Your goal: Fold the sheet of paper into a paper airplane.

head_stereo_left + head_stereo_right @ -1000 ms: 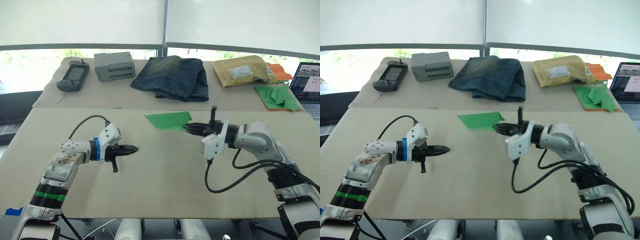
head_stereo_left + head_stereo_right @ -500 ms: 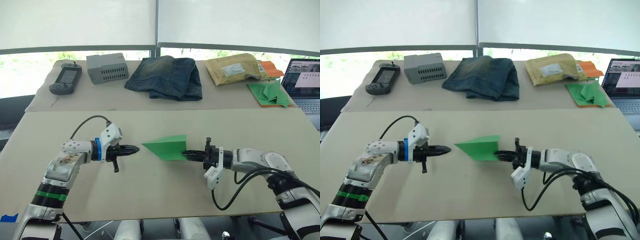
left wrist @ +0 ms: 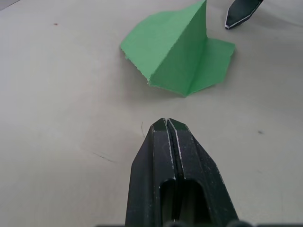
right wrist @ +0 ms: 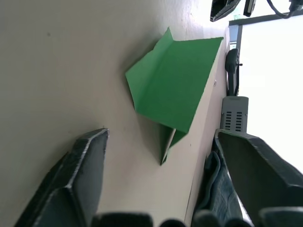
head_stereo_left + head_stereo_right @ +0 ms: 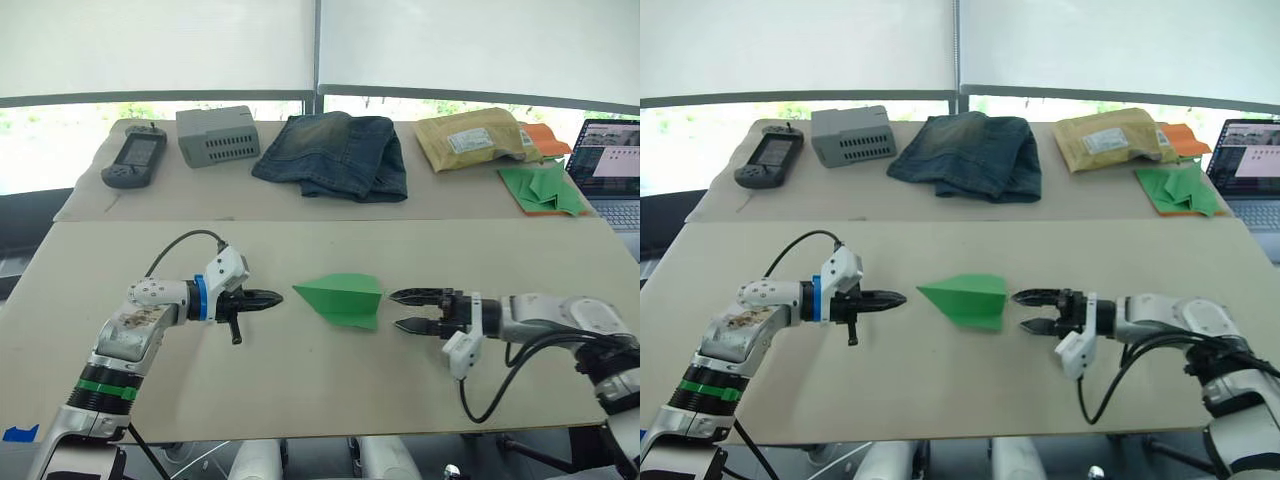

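Note:
The sheet of paper [image 5: 343, 298] is bright green and folded into a pointed wedge, the paper airplane shape. It lies on the tan table [image 5: 300, 390] between my two grippers, one flap standing up along a crease [image 3: 182, 56]. My left gripper [image 5: 277, 297] is shut and empty, a short way to the paper's left, pointing at it. My right gripper [image 5: 395, 310] is open just to the paper's right, with its fingers [image 4: 83, 179] spread wide and apart from the paper's edge [image 4: 173, 90].
On the far table lie a handheld device [image 5: 134, 160], a grey box [image 5: 217, 134], folded jeans [image 5: 335, 155], a yellow padded envelope [image 5: 472, 138] and a heap of green papers with an orange sheet [image 5: 540, 188]. A laptop [image 5: 610, 175] sits at the far right.
My right gripper carried the paper down toward the near middle of the table, then opened, let it go and drew back to the right. The left gripper stayed put.

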`<state>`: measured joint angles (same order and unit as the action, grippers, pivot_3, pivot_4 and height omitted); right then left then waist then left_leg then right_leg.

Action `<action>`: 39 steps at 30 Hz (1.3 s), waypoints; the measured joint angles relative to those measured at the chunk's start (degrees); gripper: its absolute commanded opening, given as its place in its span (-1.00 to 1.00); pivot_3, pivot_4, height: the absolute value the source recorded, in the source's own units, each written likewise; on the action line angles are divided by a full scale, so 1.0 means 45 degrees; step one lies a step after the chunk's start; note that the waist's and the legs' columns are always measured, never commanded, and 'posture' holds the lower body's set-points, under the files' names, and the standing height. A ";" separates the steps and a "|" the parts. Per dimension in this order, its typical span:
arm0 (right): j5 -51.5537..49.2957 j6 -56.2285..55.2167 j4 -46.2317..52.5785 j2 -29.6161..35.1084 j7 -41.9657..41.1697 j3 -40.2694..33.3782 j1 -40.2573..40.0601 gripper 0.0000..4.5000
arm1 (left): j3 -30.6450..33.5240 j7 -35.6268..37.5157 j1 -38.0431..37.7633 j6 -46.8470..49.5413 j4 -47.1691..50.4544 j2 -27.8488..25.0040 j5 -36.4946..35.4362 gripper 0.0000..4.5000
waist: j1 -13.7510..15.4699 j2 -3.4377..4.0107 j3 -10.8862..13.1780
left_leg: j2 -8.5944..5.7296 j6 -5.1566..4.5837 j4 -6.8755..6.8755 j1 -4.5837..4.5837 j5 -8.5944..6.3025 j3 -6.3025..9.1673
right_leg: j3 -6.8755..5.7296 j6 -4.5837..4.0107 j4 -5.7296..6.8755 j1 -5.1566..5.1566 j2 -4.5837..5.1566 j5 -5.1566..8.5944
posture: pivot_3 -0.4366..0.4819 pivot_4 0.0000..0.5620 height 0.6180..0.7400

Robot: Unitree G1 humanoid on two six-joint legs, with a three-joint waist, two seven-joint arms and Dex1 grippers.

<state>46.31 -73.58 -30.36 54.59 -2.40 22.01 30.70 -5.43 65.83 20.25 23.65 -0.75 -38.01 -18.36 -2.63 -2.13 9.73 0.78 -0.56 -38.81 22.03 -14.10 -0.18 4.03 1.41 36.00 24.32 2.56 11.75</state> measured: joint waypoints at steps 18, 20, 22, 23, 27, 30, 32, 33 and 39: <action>-1.3542 1.7395 0.3862 -0.3833 -1.1256 0.0414 0.3009 -0.50 | 0.0707 -0.0420 -0.0197 0.0770 0.0833 -0.0082 -0.0982 -1.00 | 0.0064 -0.0006 0.0012 | 0.0034 -0.0010 -0.0007 0.0016 -0.0005 0.0043 | -0.0038 -0.0018 0.0019 0.0021 -0.0015 -0.0005 | -0.05 -0.47 0.81; -1.3432 1.8506 0.3426 -0.4206 -1.1810 0.0477 0.3346 -0.78 | 0.0807 -0.0476 -0.0222 0.0613 0.0784 -0.0141 -0.0942 -1.00 | 0.0230 -0.0003 0.0013 | 0.0031 -0.0010 -0.0007 0.0056 -0.0005 0.0053 | -0.0059 -0.0026 0.0017 0.0049 -0.0004 -0.0004 | -0.05 -0.47 0.81; -1.3062 1.9157 0.2845 -0.4360 -1.2501 0.0606 0.3618 -0.98 | 0.0931 -0.0489 -0.0266 0.0589 0.0783 -0.0221 -0.0938 -1.00 | 0.0336 -0.0003 0.0014 | 0.0019 -0.0010 -0.0010 0.0086 -0.0005 0.0039 | -0.0050 -0.0022 0.0016 0.0079 0.0017 -0.0008 | -0.05 -0.47 0.81; -1.2861 1.9247 0.2606 -0.4379 -1.2843 0.0714 0.3730 -0.98 | 0.0978 -0.0503 -0.0307 0.0585 0.0784 -0.0251 -0.0938 -1.00 | 0.0358 -0.0002 0.0014 | 0.0014 -0.0010 -0.0011 0.0093 -0.0006 0.0032 | -0.0048 -0.0017 0.0014 0.0086 0.0024 -0.0011 | -0.05 -0.47 0.81; -1.2266 1.9261 0.2010 -0.4755 -1.3988 0.0948 0.3997 -0.98 | 0.0985 -0.0583 -0.0570 0.0574 0.0791 -0.0277 -0.0932 -1.00 | 0.0350 -0.0003 0.0014 | 0.0015 -0.0010 -0.0011 0.0106 -0.0006 0.0022 | -0.0040 -0.0016 0.0022 0.0113 0.0017 -0.0016 | -0.05 -0.47 0.81; -1.2014 1.9326 0.1981 -0.4929 -1.4652 0.1032 0.3951 -0.98 | 0.0985 -0.0630 -0.0584 0.0570 0.0813 -0.0277 -0.0931 -1.00 | 0.0354 -0.0002 0.0014 | 0.0015 -0.0009 -0.0013 0.0109 -0.0006 0.0023 | -0.0041 -0.0024 0.0043 0.0129 -0.0001 -0.0021 | -0.05 -0.47 0.81; -1.1974 1.9592 0.2203 -0.4875 -1.4967 0.0981 0.3778 -0.98 | 0.0984 -0.0684 -0.0602 0.0561 0.0822 -0.0278 -0.0916 -1.00 | 0.0352 -0.0002 0.0014 | 0.0016 -0.0009 -0.0017 0.0108 -0.0005 0.0023 | -0.0040 -0.0030 0.0046 0.0131 -0.0006 -0.0024 | -0.05 -0.47 0.81; -1.1986 1.9789 0.2541 -0.4798 -1.5123 0.0940 0.3556 -0.98 | 0.0986 -0.0706 -0.0620 0.0551 0.0824 -0.0284 -0.0904 -1.00 | 0.0353 -0.0003 0.0014 | 0.0017 -0.0009 -0.0018 0.0108 -0.0005 0.0023 | -0.0041 -0.0030 0.0047 0.0131 -0.0006 -0.0024 | -0.05 -0.47 0.81; -1.2284 2.1477 0.5176 -0.4185 -1.5560 0.0619 0.2256 -0.98 | 0.0963 -0.0702 -0.0622 0.0503 0.0805 -0.0319 -0.0841 -1.00 | 0.0357 -0.0002 0.0014 | 0.0016 -0.0009 -0.0026 0.0120 -0.0005 0.0022 | -0.0040 -0.0030 0.0049 0.0140 -0.0005 -0.0024 | -0.05 -0.47 0.81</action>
<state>-8.97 23.07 -7.07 35.76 -72.42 24.79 40.85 -1.10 62.67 17.45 25.91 2.87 -39.45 -22.15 -1.02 -2.14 9.79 0.85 -0.60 -38.93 22.57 -14.12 -0.08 3.85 1.28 36.22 24.95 2.54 11.64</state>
